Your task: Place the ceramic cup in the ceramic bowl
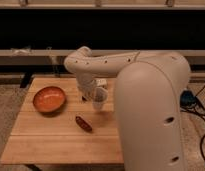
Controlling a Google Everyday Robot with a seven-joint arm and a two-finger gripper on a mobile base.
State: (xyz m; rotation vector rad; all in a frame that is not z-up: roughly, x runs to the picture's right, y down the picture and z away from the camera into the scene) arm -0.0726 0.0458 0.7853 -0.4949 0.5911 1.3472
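The ceramic bowl (49, 99) sits at the left of the wooden table (56, 145), with a dark red oblong item (84, 123) near the path, so a low sweep could clip the rim or knock that item. Mid-table, the gripper (95, 93) is clenched on the ceramic cup (100, 100), upright at its tip, well right of the bowl.

One camera, seemingly high behind the arm (103, 62), faces down at the table (48, 137); pincer (94, 96) mid-frame.

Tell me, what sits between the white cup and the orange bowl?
The gripper's wrist and a small dark item are between the ceramic cup and ceramic bowl in the camera view. The end effector is at the cup.
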